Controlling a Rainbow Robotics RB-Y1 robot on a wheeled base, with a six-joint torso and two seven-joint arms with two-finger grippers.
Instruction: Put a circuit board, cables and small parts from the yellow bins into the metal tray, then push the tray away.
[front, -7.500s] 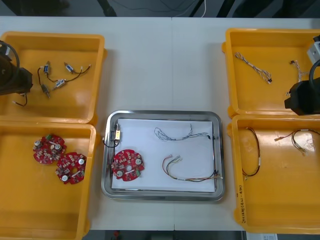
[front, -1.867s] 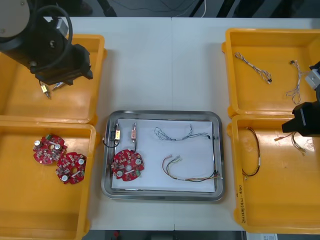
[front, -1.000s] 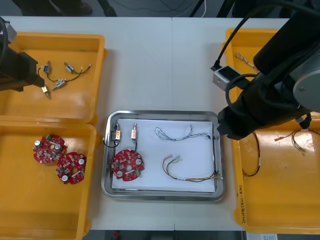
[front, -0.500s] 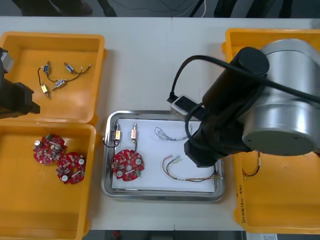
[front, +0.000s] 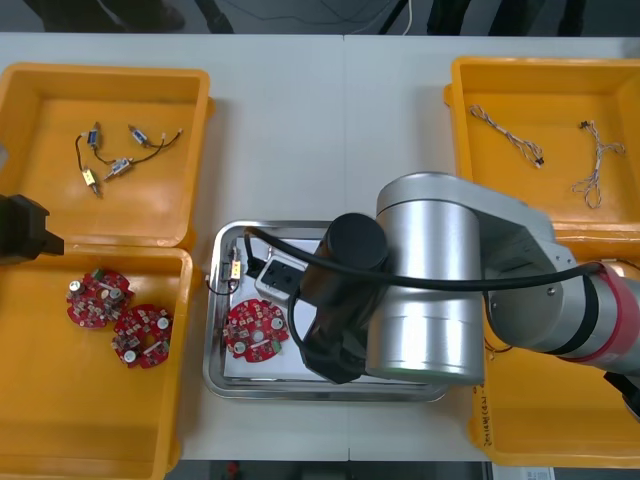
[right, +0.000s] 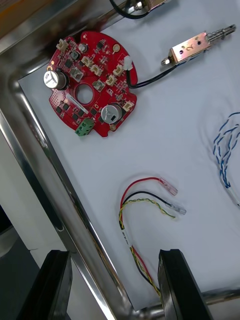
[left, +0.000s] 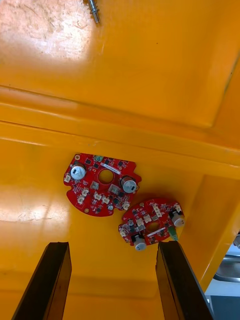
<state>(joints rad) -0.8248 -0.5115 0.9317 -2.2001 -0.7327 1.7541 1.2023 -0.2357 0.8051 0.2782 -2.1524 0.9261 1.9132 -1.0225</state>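
Observation:
My right arm (front: 430, 290) reaches across the metal tray (front: 215, 375) and hides its right half. My right gripper (right: 114, 292) hangs open just above the tray's white lining, near the steel rim (right: 40, 165). Ahead of its fingers lie a red and yellow cable (right: 145, 200), a round red circuit board (right: 92, 82), a small metal part (right: 192, 47) and a blue and white cable (right: 227, 155). The board (front: 255, 330) also lies in the tray's near left corner. My left gripper (left: 114, 287) is open above two circuit boards (left: 102, 184) in the near left bin.
The far left yellow bin (front: 60, 85) holds several small metal parts (front: 110, 165). Two circuit boards (front: 120, 320) lie in the near left bin (front: 80, 430). Cables (front: 510, 135) lie in the far right bin (front: 600, 80). My left arm (front: 20, 232) sits at the table's left edge.
My right arm has swung left from the right bins to over the tray, gripper still open. My left arm has drawn back to the left edge. A second small part has appeared in the tray.

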